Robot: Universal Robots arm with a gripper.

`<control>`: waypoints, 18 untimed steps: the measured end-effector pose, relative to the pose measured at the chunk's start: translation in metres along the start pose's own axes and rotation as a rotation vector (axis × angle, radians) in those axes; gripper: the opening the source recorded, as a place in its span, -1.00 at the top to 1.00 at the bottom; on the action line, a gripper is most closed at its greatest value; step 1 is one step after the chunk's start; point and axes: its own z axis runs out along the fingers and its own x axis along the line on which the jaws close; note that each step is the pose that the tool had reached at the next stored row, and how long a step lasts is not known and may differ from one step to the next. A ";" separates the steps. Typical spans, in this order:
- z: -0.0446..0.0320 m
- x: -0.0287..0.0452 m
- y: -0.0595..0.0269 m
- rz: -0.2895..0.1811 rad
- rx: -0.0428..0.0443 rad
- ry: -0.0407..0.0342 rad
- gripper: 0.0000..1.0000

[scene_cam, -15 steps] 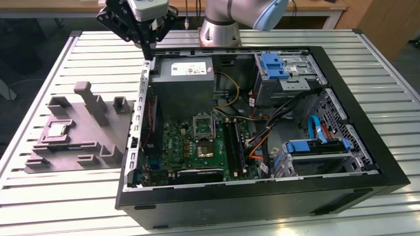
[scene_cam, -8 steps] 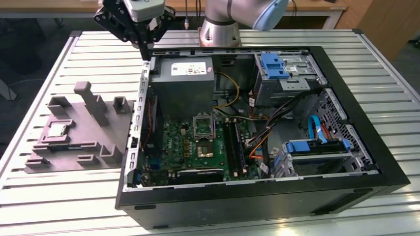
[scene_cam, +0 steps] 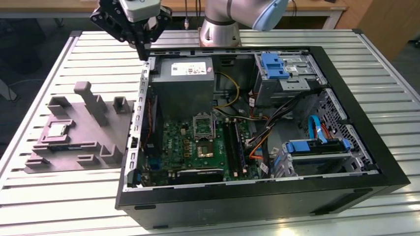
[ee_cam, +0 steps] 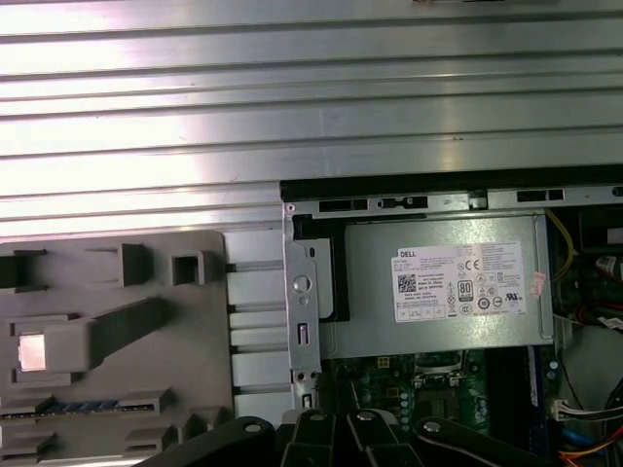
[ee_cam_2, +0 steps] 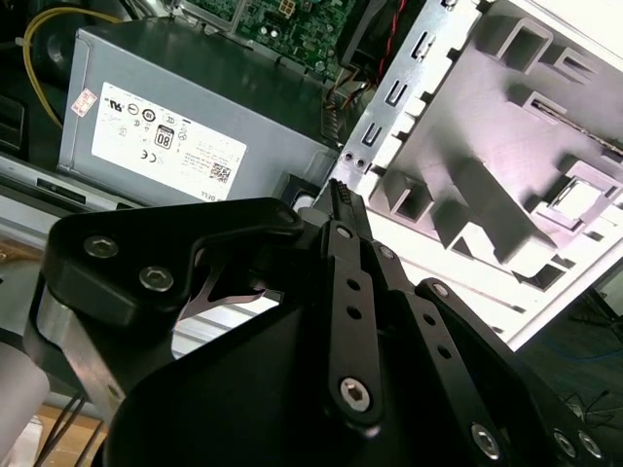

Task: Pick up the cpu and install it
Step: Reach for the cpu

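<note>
The cpu (scene_cam: 56,129) is a small pale silvery square lying flat in a recess of the grey moulded tray (scene_cam: 92,142), on the slatted table at the exterior view's left. It also shows in both wrist views, cpu (ee_cam: 32,352) and cpu (ee_cam_2: 584,199), resting in the tray (ee_cam: 117,272). My black gripper (scene_cam: 142,49) hangs above the open computer case's back left corner, well away from the tray. Its fingers (ee_cam_2: 338,209) sit pressed together with nothing between them. The silvery socket frame (scene_cam: 203,126) stands on the green motherboard (scene_cam: 190,147).
The open black tower case (scene_cam: 262,191) lies on its side. Inside are a grey power supply (scene_cam: 187,78), drive bays with blue latches (scene_cam: 272,66), loose cables (scene_cam: 262,123) and a dark square chip (scene_cam: 205,150). The case's metal back wall (scene_cam: 139,113) stands between tray and motherboard.
</note>
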 end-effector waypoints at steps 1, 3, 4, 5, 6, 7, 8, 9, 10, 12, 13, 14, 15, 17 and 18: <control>0.0000 0.0003 0.0000 0.000 0.0000 0.0000 0.79; 0.0000 0.0008 -0.0001 0.000 0.0000 0.0001 0.79; 0.0000 0.0012 -0.0001 0.000 0.0000 0.0000 0.79; 0.0000 0.0015 -0.0001 0.000 0.0000 0.0000 0.79; 0.0000 0.0018 -0.0002 0.000 0.0000 0.0000 0.79; 0.0000 0.0021 -0.0002 0.000 0.0000 0.0000 0.79; 0.0000 0.0024 -0.0002 0.000 0.0000 0.0000 0.79; 0.0000 0.0028 -0.0002 0.000 0.0000 0.0000 0.79; 0.0000 0.0031 -0.0003 0.000 0.0000 0.0000 0.79; 0.0000 0.0037 -0.0003 0.000 0.0000 0.0000 0.79; 0.0000 0.0040 -0.0003 0.000 0.0001 0.0000 0.79; 0.0000 0.0042 -0.0003 0.000 0.0001 0.0001 0.79; 0.0001 0.0045 -0.0004 0.000 0.0000 0.0000 0.79; 0.0001 0.0050 -0.0004 0.000 0.0001 0.0001 0.79; 0.0001 0.0052 -0.0004 0.000 0.0000 0.0000 0.79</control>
